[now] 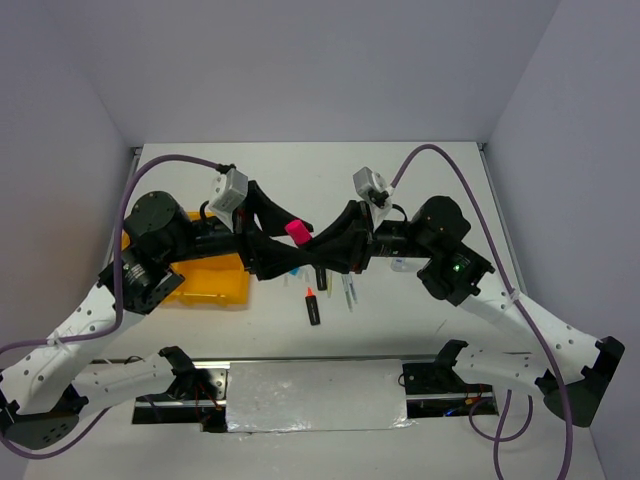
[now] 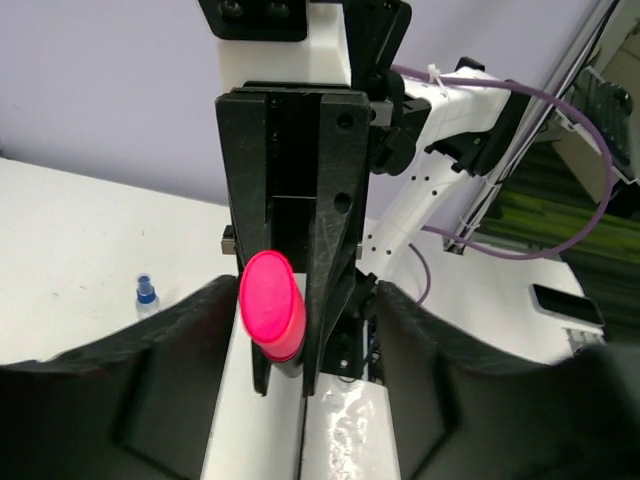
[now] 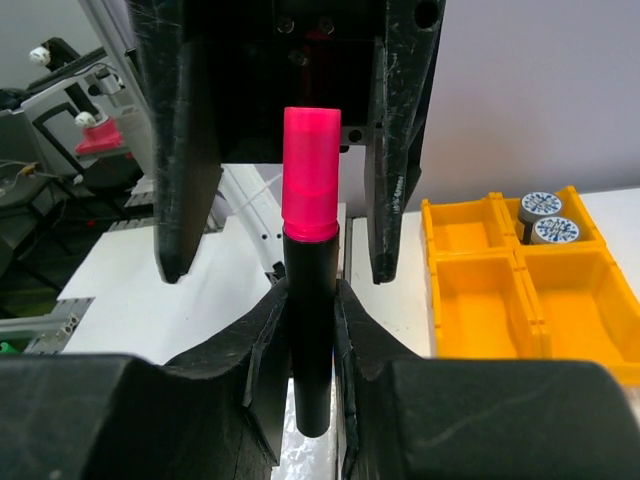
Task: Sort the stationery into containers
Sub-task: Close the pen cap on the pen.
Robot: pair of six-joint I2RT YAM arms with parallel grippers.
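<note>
A black marker with a pink cap (image 1: 297, 231) is held in the air between the two arms, above the middle of the table. My right gripper (image 3: 311, 310) is shut on its black barrel (image 3: 311, 340). My left gripper (image 2: 300, 320) is open, its fingers (image 3: 180, 150) standing apart on either side of the pink cap (image 3: 311, 170) without touching it. The yellow-orange divided tray (image 1: 215, 285) lies at the left under the left arm. Two round blue-and-white tins (image 3: 545, 215) sit in one of its far compartments.
An orange-tipped black marker (image 1: 313, 305) and thin pale pens (image 1: 348, 290) lie on the table below the grippers. A small blue-capped bottle (image 2: 146, 295) stands on the white table. The other tray compartments (image 3: 480, 310) that show hold nothing. A foil strip (image 1: 315, 390) runs along the near edge.
</note>
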